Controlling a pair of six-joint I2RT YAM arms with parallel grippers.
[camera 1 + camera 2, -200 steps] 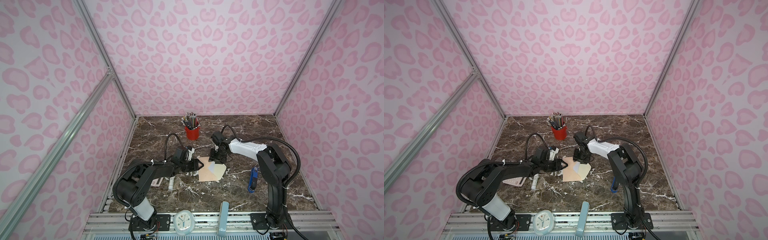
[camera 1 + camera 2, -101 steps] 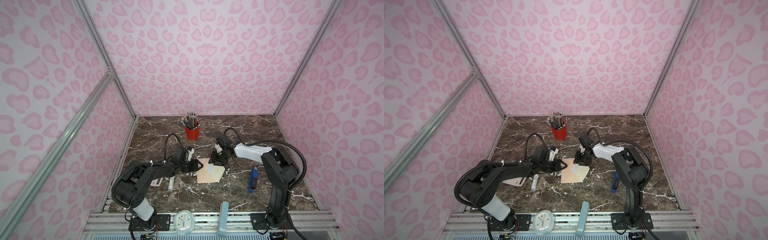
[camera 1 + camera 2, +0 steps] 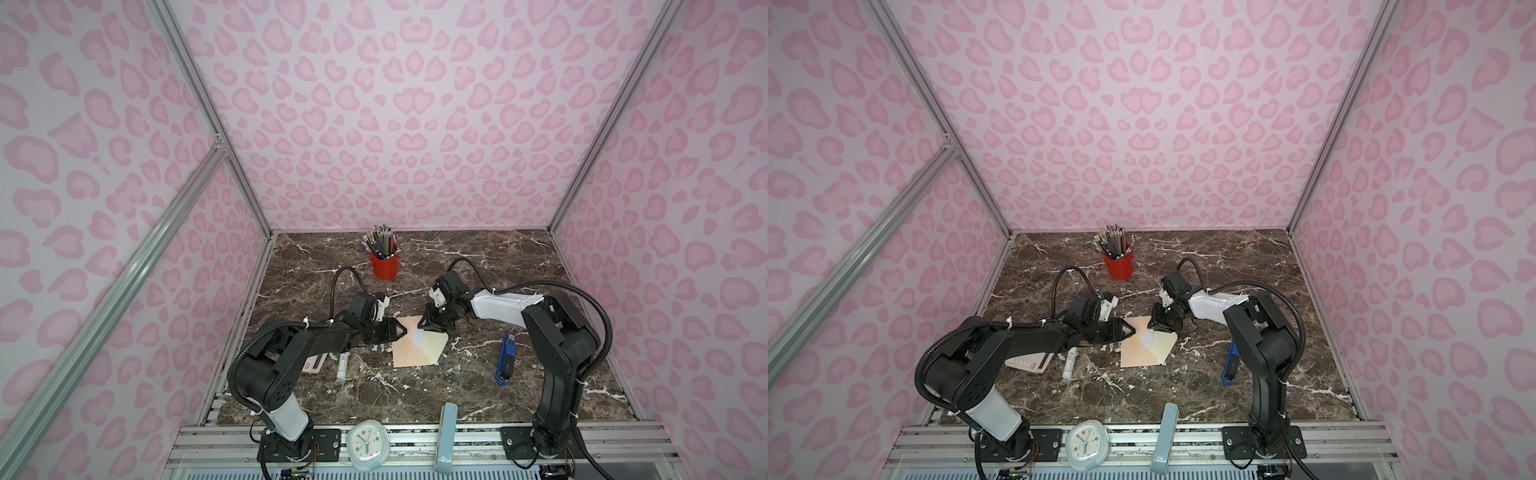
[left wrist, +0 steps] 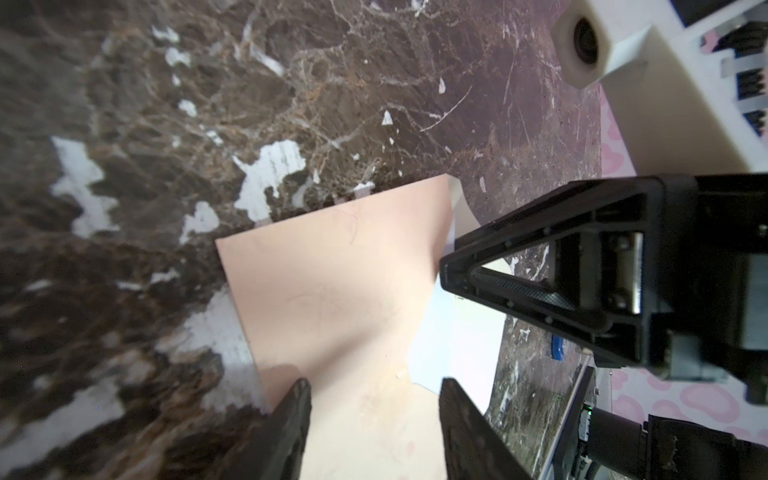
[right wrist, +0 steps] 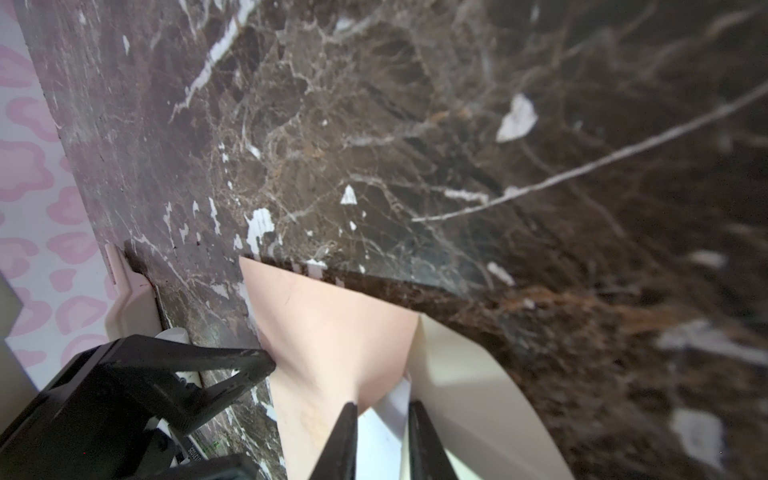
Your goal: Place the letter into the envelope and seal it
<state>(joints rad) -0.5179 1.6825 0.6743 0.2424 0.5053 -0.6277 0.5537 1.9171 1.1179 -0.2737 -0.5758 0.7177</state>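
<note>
- Your right gripper [image 3: 429, 327], jaws narrow, straddles the protruding letter [image 3: 417, 339] at the mouth of the envelope [image 3: 409, 353], table centre; grip unclear.
- Your left gripper [image 3: 400, 331], jaws apart, is at its far-left corner: pin there.
- Push the letter left, flat, clear of the flap [image 3: 435, 347].

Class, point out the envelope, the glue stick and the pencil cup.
envelope [image 3: 408, 353]: in a top view, peach body.
glue stick [image 3: 342, 366]: in a top view, white barrel.
pencil cup [image 3: 384, 268]: in a top view, red wall.
</note>
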